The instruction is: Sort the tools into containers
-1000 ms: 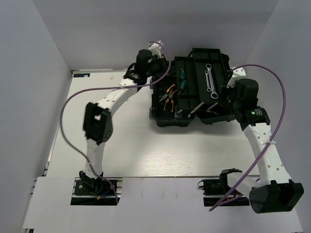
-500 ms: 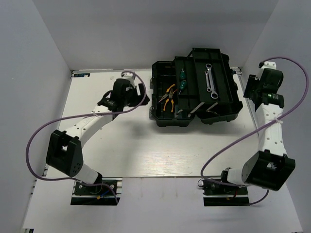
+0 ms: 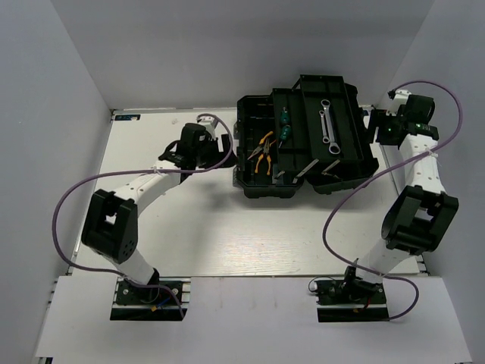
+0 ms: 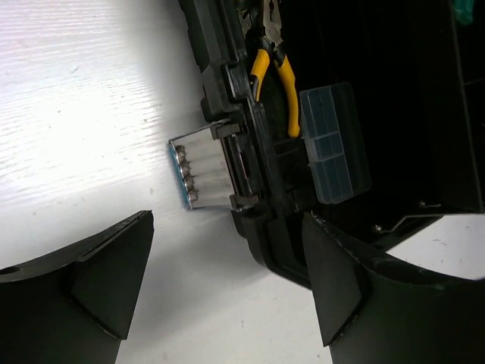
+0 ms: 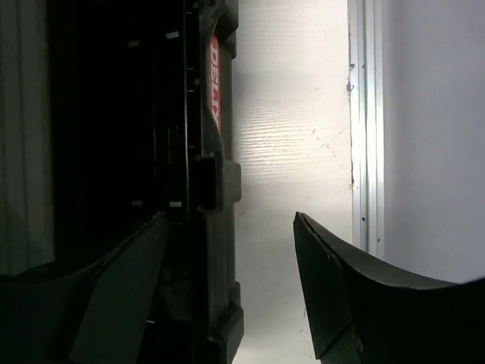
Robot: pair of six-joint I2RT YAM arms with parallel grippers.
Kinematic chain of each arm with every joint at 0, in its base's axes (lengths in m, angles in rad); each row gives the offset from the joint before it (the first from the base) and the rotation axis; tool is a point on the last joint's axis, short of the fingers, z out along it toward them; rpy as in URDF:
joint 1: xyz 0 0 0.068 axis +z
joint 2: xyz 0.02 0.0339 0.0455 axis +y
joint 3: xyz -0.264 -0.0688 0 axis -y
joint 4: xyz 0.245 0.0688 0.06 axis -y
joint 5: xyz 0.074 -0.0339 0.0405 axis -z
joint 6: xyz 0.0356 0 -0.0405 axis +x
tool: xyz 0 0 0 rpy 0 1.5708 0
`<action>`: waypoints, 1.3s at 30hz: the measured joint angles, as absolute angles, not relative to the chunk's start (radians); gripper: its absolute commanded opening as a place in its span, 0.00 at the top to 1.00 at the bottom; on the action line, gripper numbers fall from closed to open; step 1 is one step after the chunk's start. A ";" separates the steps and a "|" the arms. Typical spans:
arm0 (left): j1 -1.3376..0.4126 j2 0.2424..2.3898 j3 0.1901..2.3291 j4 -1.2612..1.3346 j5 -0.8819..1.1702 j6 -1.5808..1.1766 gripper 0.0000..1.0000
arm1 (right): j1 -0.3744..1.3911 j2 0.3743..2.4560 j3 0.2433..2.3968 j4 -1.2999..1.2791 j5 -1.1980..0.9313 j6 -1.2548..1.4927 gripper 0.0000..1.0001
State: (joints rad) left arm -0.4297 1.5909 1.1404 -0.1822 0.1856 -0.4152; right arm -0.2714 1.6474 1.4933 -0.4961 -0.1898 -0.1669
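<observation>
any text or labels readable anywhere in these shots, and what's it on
Red label with white characters, on the outer wall of the toolbox, right wrist view: sideways and blurred, cannot be read with certainty.
Small dark sticker at the far left corner of the table, top view: too small to read.
Nothing else readable shows in any view.
</observation>
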 measured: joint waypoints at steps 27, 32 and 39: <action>-0.422 1.927 1.374 -0.169 0.342 -0.374 0.10 | -0.310 1.957 1.714 -0.543 -0.485 -0.133 0.47; -0.426 1.961 1.414 -0.177 0.351 -0.368 0.10 | -0.310 1.957 1.714 -0.564 -0.505 -0.140 0.67; -0.436 1.975 1.429 -0.179 0.348 -0.362 0.13 | -0.310 1.956 1.714 -0.559 -0.516 -0.170 0.94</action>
State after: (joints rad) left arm -0.4358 1.9755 1.4292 -0.1795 0.3481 -0.3622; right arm -0.3103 1.9560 1.7142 -0.5594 -0.5163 -0.1696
